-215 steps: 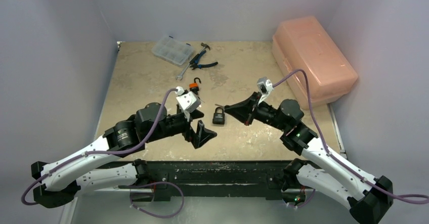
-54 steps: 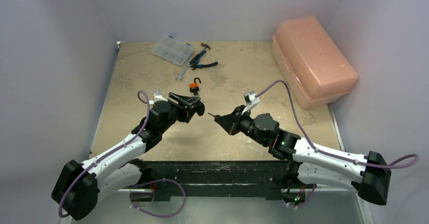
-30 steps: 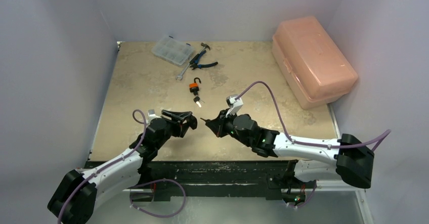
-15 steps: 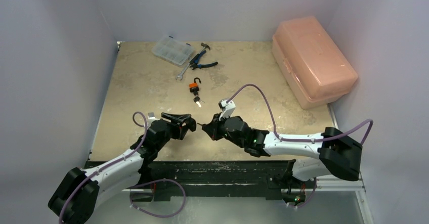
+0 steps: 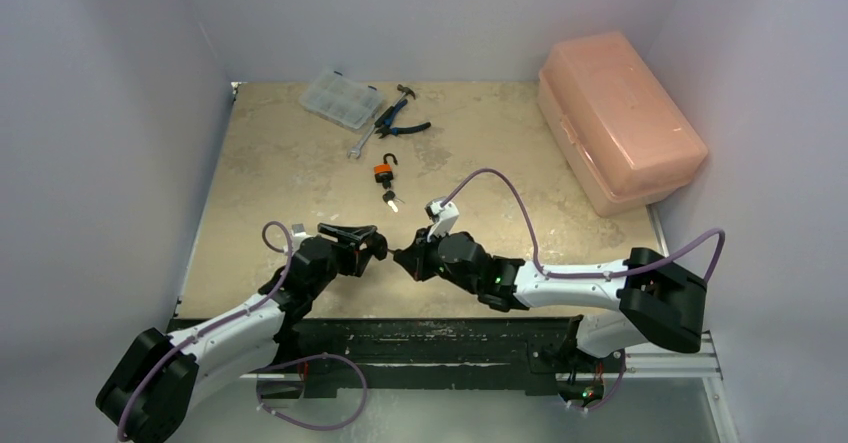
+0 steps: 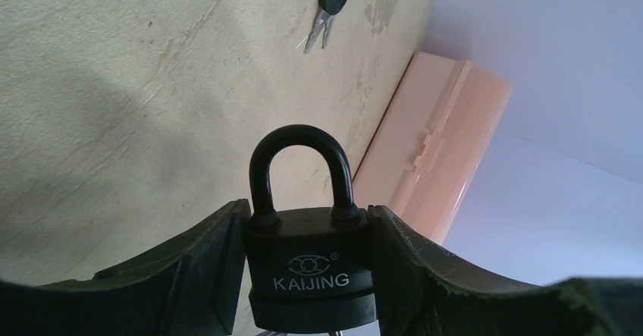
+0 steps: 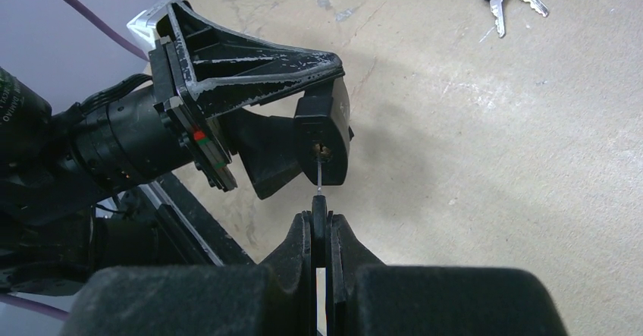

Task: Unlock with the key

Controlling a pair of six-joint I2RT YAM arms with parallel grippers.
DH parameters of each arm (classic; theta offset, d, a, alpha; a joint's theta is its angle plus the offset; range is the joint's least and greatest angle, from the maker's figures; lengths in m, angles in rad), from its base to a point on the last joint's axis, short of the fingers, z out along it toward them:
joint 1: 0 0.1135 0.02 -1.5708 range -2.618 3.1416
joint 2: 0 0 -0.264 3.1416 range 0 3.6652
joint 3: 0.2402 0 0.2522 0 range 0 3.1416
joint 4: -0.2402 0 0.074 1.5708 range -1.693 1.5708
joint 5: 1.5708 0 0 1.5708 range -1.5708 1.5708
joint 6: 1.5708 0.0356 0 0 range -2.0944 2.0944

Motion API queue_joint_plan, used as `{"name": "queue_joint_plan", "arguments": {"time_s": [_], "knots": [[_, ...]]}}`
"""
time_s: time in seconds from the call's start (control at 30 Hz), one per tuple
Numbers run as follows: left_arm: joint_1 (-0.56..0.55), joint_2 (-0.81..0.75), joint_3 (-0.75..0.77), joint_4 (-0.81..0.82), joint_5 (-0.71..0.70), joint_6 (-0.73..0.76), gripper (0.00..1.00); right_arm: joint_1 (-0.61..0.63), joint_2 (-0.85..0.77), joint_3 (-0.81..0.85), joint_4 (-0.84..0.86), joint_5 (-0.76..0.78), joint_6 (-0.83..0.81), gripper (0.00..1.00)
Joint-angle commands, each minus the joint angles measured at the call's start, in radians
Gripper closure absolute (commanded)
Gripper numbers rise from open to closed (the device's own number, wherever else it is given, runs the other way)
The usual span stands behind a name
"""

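A black padlock (image 6: 307,271) marked KAIJING sits between my left gripper's (image 6: 307,208) fingers, shackle shut and pointing away from the wrist. In the right wrist view its underside (image 7: 322,142) faces my right gripper (image 7: 320,226), which is shut on the black head of a key (image 7: 320,213). The thin blade runs straight up to the keyhole, and its tip looks just inside. From above, both grippers meet near the table's front edge, left gripper (image 5: 368,245) facing right gripper (image 5: 407,261).
A spare pair of keys (image 5: 391,200) lies behind the grippers, by an orange padlock (image 5: 383,170) with an open shackle. At the back are a clear organiser (image 5: 341,99), pliers (image 5: 398,121) and a wrench (image 5: 363,141). A pink box (image 5: 618,113) fills the right side.
My right arm has moved left and nearer the front edge, bringing the key up to the padlock's keyhole. The left gripper and padlock have stayed put over the last second.
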Motion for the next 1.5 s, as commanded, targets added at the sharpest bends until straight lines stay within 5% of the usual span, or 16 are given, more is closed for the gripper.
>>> {"name": "queue_joint_plan", "arguments": {"time_s": [0.0, 1.47], "knots": [[0.007, -0.004, 0.004, 0.135, -0.018, -0.02, 1.0, 0.007, 0.003, 0.048, 0.057, -0.004, 0.007, 1.0], [0.007, -0.018, 0.015, 0.113, -0.003, -0.011, 1.0, 0.007, 0.089, 0.081, 0.076, 0.044, 0.037, 1.0]]}}
